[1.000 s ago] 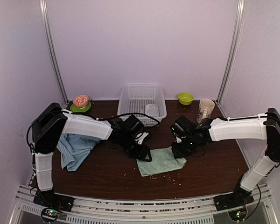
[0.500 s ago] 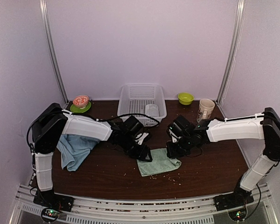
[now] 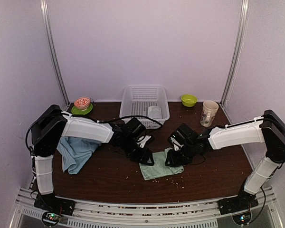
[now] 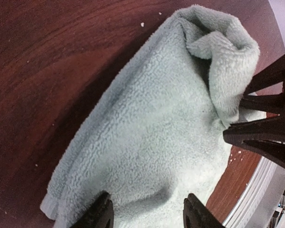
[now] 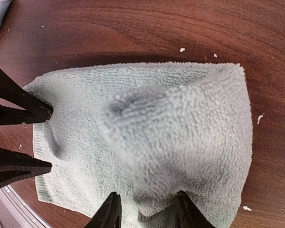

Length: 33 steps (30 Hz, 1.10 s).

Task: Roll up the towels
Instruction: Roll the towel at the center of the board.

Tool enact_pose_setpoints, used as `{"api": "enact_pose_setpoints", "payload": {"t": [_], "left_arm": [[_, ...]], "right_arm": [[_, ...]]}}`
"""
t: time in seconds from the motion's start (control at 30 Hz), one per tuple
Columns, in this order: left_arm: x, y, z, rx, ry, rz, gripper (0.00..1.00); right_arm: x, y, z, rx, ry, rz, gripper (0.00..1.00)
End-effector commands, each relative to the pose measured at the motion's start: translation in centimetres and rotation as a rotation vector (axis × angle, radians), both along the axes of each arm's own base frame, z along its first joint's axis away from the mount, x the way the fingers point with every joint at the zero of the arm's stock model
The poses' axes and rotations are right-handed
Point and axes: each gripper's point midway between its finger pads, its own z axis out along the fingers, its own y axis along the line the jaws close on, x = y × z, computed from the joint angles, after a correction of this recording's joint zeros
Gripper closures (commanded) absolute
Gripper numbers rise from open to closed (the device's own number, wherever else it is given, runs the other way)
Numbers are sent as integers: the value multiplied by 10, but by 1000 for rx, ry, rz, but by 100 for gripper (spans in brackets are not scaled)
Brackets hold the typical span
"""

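The pale green towel (image 3: 156, 170) lies near the middle of the table, its right side folded over toward the left into a loose hump (image 5: 180, 123). My left gripper (image 3: 147, 159) is open, its fingertips (image 4: 100, 214) pressing on the towel's (image 4: 147, 128) left edge. My right gripper (image 3: 172, 160) stands open over the fold, with the thick edge bulging between its fingertips (image 5: 187, 211). A light blue towel (image 3: 75, 151) is crumpled at the left under the left arm. In the basket lies a small greyish-white towel (image 3: 154, 111).
The white lattice basket (image 3: 133, 102) stands at the back centre. A green bowl (image 3: 189, 99) and a mug (image 3: 209, 112) are at the back right, and a red bowl on a green plate (image 3: 82, 104) at the back left. Crumbs dot the wood near the towel.
My right gripper moved left, carrying the green towel's right edge over onto itself, then opened its jaws. The left arm has stayed in place.
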Motion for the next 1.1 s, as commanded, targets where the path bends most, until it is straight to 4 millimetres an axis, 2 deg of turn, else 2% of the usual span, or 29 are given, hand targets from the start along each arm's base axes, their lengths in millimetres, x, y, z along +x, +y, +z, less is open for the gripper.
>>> {"api": "enact_pose_setpoints", "payload": {"t": [0.0, 0.13, 0.23, 0.33, 0.47, 0.53, 0.87, 1.07], "left_arm": [[-2, -5, 42, -50, -42, -29, 49], [0, -12, 70, -114, -54, -17, 49], [5, -25, 90, -192, -66, -3, 49], [12, -40, 100, -247, -61, 8, 50], [22, -57, 97, -290, -24, 24, 53], [26, -63, 90, -296, -5, 36, 56], [39, -71, 62, -265, 36, 58, 59], [43, -81, 60, -300, 68, 53, 59]], "right_arm": [[-1, 7, 2, 61, -19, 18, 57], [0, 9, -4, 100, 1, -1, 54], [1, 10, -6, 117, -3, 2, 53], [-1, 7, -9, 119, -17, 10, 51], [-3, 5, -9, 135, -36, 16, 45], [-3, 4, -9, 138, -42, 15, 44], [-1, 4, -12, 150, -43, 12, 44], [-2, 4, -14, 145, -37, 15, 44]]}}
